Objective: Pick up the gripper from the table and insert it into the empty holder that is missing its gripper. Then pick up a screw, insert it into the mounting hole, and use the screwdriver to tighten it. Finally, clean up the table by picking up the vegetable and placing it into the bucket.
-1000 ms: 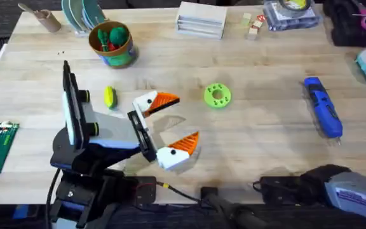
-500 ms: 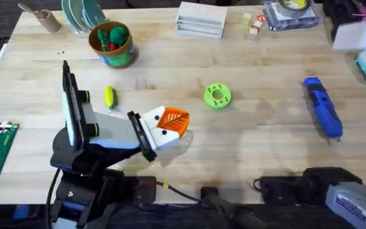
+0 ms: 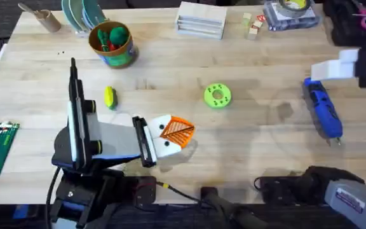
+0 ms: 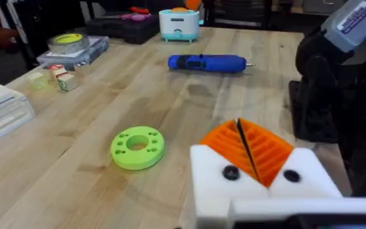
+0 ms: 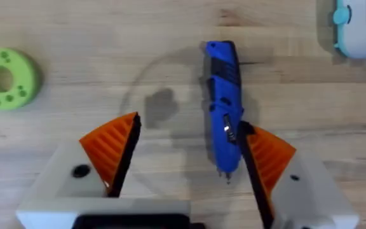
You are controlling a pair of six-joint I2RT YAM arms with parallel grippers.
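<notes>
Overall, left to right on the wooden table (image 3: 259, 146) from overhead:
bucket (image 3: 111, 43): round tub, orange-yellow rim, green and red toy produce inside; at 11 o'clock.
vegetable (image 3: 109, 97): small yellow-green oblong, lying flat at 6 o'clock from the bucket.
left gripper (image 3: 173, 133): white fingers with orange ribbed pads pressed together, clenched on nothing, near table centre.
green disc (image 3: 218, 95): round, holed, at 1 o'clock from the left gripper.
screwdriver (image 3: 323, 107): chunky bright-blue stick, thin metal tip, lying at 3 o'clock.
right gripper (image 5: 183, 166): released, spread wide above the screwdriver's tip end.
</notes>
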